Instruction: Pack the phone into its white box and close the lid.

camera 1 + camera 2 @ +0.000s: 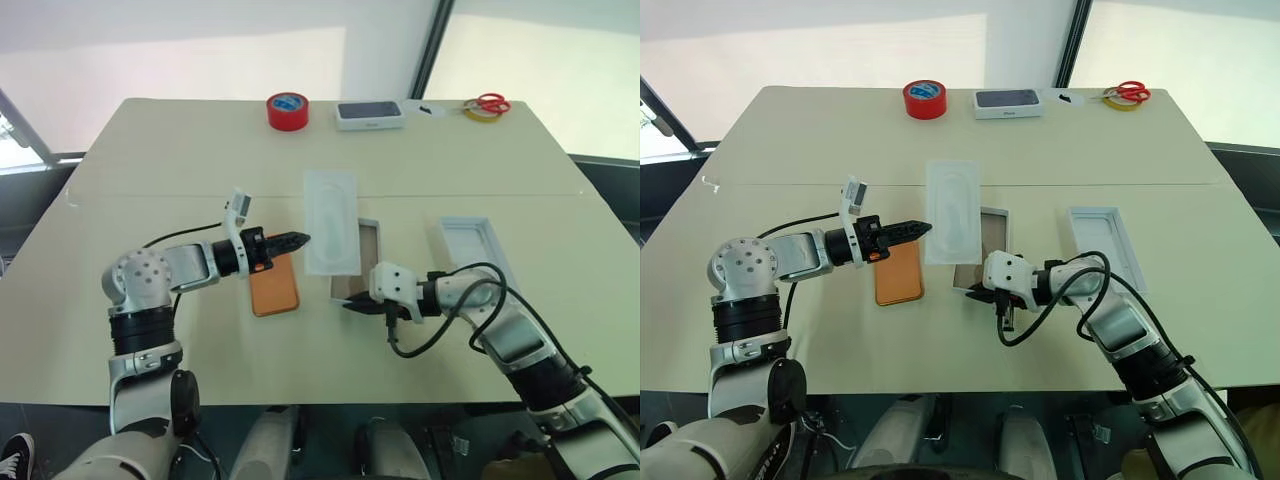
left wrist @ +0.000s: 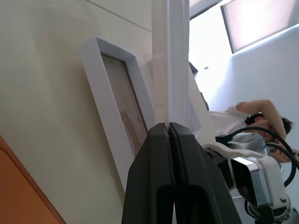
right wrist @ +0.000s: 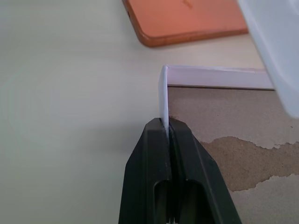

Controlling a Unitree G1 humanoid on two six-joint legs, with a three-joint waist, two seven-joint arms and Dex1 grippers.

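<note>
The orange phone (image 1: 274, 288) lies flat on the table, just below my left gripper (image 1: 303, 239). That gripper is shut on the edge of a thin white moulded insert (image 1: 330, 222), which hangs tilted over the left part of the white box (image 1: 368, 248). The box's brownish bottom (image 3: 224, 121) is bare. My right gripper (image 1: 347, 308) is shut on the box's near wall (image 3: 164, 91) by a corner. The lid (image 1: 470, 247) rests open side up to the right of the box, apart from both grippers.
At the far edge of the table stand a red tape roll (image 1: 287, 110), a white box printed with a dark phone picture (image 1: 369, 114) and red scissors (image 1: 489, 103) on a yellow ring. A person (image 2: 252, 116) sits to the right of the table.
</note>
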